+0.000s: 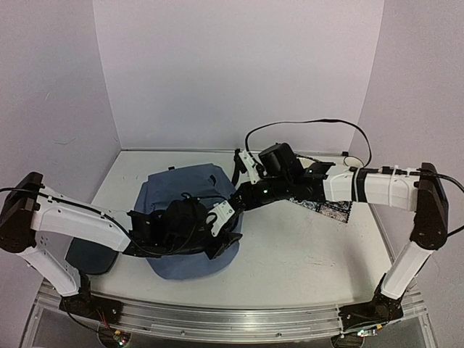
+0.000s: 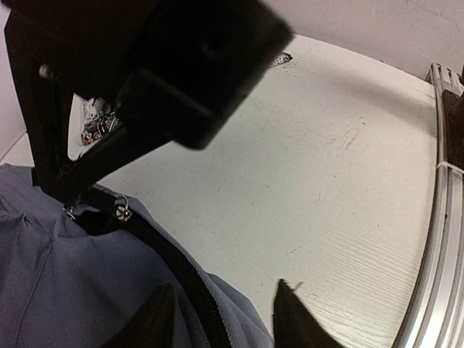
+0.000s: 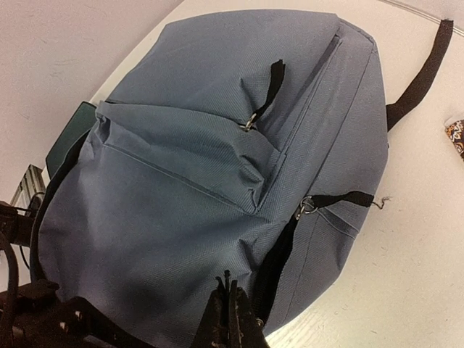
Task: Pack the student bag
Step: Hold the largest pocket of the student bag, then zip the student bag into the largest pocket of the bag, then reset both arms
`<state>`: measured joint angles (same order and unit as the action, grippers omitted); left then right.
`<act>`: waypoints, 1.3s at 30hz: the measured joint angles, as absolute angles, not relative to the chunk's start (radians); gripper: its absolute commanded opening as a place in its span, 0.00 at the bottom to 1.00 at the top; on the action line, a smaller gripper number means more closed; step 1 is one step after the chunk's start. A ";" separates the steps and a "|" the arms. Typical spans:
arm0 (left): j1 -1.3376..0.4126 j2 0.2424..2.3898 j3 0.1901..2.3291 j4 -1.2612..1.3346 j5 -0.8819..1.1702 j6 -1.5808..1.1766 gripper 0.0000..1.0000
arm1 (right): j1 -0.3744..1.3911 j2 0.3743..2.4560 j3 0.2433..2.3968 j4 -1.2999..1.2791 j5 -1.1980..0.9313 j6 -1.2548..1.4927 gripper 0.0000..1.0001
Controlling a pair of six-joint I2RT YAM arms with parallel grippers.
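Opening of soft slate-blue fabric backpack (image 1: pixel 181 185), flat on white table (image 1: pixel 304 246)
Right gripper (image 3: pixel 228 308) is pressed together at the black zipper band (image 3: pixel 279 254); left gripper (image 2: pixel 221 322) stands spread astride it — close on it, then part the edges slowly.

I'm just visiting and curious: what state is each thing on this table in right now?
student bag: lying flat, main zipper partly open.
left gripper: open, straddling the bag's edge.
right gripper: shut, at the zipper gap.
teal pad: flat, partly under the bag.
patterned item: lying outside the bag.
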<state>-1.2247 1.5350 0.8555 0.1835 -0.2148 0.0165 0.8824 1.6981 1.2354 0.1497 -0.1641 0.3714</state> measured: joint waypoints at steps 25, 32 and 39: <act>-1.312 1.442 0.705 0.245 -0.294 0.018 0.00 | 0.769 2.004 1.497 0.067 -0.214 0.291 0.00; -1.309 1.519 0.776 0.235 -0.315 -0.014 0.34 | 0.740 2.015 1.532 0.100 -0.183 0.275 0.51; -1.221 1.553 0.874 0.229 -0.268 -0.078 0.74 | 0.631 1.934 1.477 0.110 -0.068 0.262 0.98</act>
<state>-1.2208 1.5531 0.8740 0.2287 -0.2678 -0.0775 0.6314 1.9338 1.4774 0.1100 -0.0680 0.2618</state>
